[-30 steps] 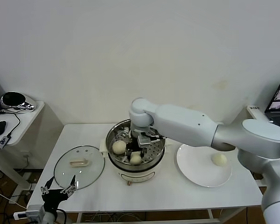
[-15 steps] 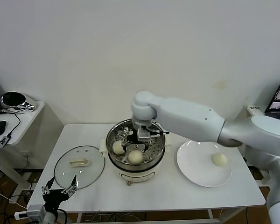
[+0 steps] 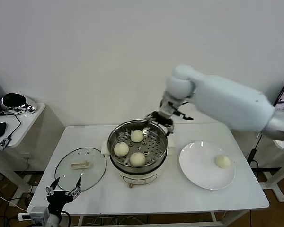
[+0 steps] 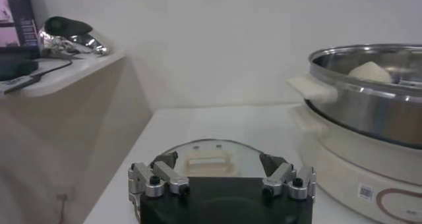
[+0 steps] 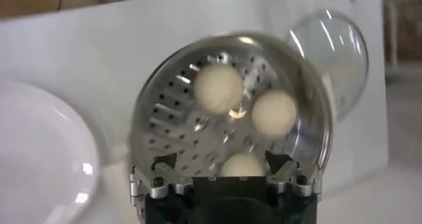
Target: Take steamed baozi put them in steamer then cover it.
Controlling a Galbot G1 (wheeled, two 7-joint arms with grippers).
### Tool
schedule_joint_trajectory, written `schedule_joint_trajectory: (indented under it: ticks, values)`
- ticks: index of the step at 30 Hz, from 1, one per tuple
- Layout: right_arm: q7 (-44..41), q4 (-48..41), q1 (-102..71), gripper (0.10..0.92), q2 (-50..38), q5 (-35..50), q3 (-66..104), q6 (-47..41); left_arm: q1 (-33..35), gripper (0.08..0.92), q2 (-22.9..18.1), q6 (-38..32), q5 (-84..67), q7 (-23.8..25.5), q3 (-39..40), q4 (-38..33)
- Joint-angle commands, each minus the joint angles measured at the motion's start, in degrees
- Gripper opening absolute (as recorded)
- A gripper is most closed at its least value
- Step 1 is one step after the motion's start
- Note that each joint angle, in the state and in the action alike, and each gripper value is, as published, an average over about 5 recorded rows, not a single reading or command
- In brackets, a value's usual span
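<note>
Baozi: three sit in the steamer (image 3: pixel 137 147) below the right pincer (image 3: pixel 159 118), which hangs released and empty; the fourth baozi (image 3: pixel 222 161) lies on the plate (image 3: pixel 199 172), well to its side. Risk: a hurried reach could roll that bun off the plate, while the left pincer (image 3: pixel 65 192), also released, idles by the cover (image 3: pixel 80 169).

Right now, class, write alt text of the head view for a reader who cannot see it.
Three baozi sit in the steamer; the open right gripper hovers above its far rim. A fourth baozi is on the plate; the cover lies left.
</note>
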Motion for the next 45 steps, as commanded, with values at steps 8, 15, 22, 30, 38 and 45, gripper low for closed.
schedule_joint_trajectory:
  ticks: [8,15,22,30,38,45]
  values:
    - [-1.24,-0.05,-10.59,0.823,-21.84,-3.01,7.83,-26.02,0.64,0.823,0.01,0.24,0.58,0.29,1.06,0.02]
    - [-0.13,-3.76,-22.90,0.823,-22.00,-9.28,18.05,-23.85,1.28,0.823,-0.55,0.66,0.98,0.66,1.30,-0.29]
    - [1.17,-6.49,-30.68,0.823,-20.55,-13.77,23.13,-22.39,1.92,0.823,-0.34,0.60,1.17,0.73,1.18,-0.24]
    - [2.31,-11.75,-33.60,0.823,-17.28,-16.59,25.66,-20.80,1.71,0.823,-0.47,0.60,1.19,0.75,1.20,0.15]
    - [4.11,-18.70,-35.79,0.823,-13.46,-18.56,28.18,-16.60,1.65,0.823,-0.32,0.56,1.29,0.74,1.03,1.11]
    - [6.45,-22.71,-37.09,0.823,-10.58,-20.31,29.29,-13.49,1.18,0.823,-0.31,0.54,1.68,0.72,0.92,2.59]
